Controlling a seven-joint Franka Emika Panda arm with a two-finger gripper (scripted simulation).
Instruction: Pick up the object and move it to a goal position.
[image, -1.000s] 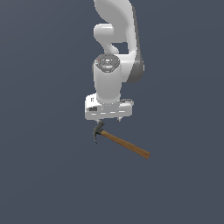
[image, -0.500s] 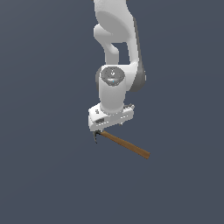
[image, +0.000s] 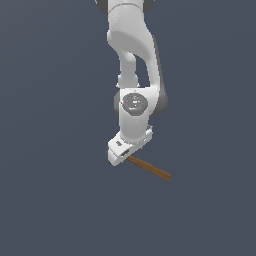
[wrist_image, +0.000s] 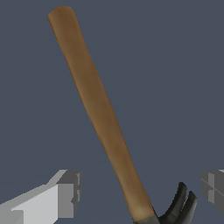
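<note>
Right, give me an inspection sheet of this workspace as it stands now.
Surface: plain dark grey ground, no marks or edges seen.
Job's things: hammer, brown wooden handle slanting away from the gripper; dark claw head low between the fingers. In the exterior view only the handle shows, head hidden behind the gripper.
Clutter: nothing seen.
Grippers: gripper tilted over the head end, jaws apart, fingers on either side of the hammer with gaps; no contact visible.
Cables: nothing seen.
Surroundings: white arm above; otherwise nothing seen.
</note>
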